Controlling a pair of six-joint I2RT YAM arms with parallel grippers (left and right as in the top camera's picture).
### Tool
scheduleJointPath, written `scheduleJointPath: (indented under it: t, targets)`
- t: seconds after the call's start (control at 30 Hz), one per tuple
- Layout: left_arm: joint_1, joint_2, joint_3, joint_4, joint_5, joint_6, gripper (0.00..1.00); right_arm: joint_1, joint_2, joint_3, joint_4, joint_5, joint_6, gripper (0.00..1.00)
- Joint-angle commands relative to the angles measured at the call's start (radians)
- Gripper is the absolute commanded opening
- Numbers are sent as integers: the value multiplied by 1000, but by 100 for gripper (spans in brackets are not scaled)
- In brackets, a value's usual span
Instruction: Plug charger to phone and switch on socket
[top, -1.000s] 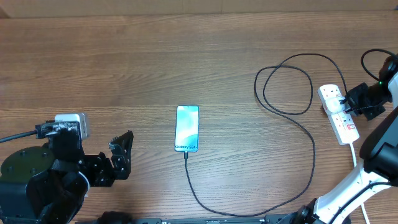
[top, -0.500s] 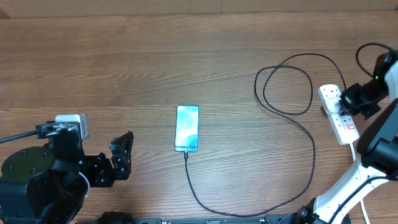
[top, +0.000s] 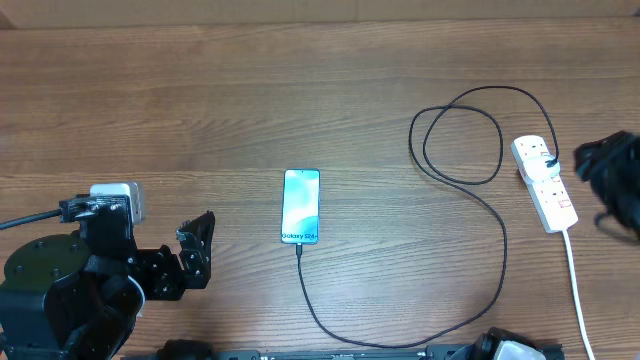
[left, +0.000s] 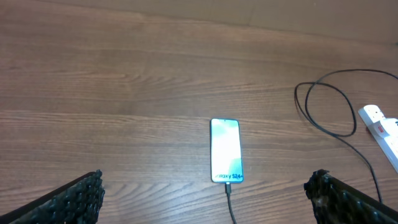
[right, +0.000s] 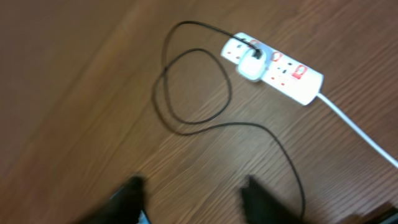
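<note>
With the charger (top: 505, 245) seemingly seated in the phone (top: 301, 206), my right claw (right: 193, 199), spread apart, hangs near the socket (right: 273, 65), which I judge needs switching on next.

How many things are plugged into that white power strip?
1. A white adapter sits in the power strip, near the end away from its thick cord; the black cable runs from it.

A brown wooden table (top: 200, 100) fills the overhead view, its grain running from 9 to 3 o'clock; a paler tan band (top: 300, 8) borders it at 12 o'clock, under soft even light
</note>
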Motion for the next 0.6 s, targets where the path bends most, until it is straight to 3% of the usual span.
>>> scheduleJointPath:
  t: [0.0,0.2,0.4,0.57]
  targets:
    - [-3,-3,-3,2,-7,-6,100,10,-109,6,-12,-19,-2,100]
    - [-3,-3,-3,2,-7,-6,100,10,-256,6,-25,50,-9,100]
    - [-3,-3,-3,2,-7,-6,100,10,-284,-23,-88,-13,-2,100]
    - [-3,-3,-3,2,-7,-6,100,15,-328,-252,50,-35,-2,100]
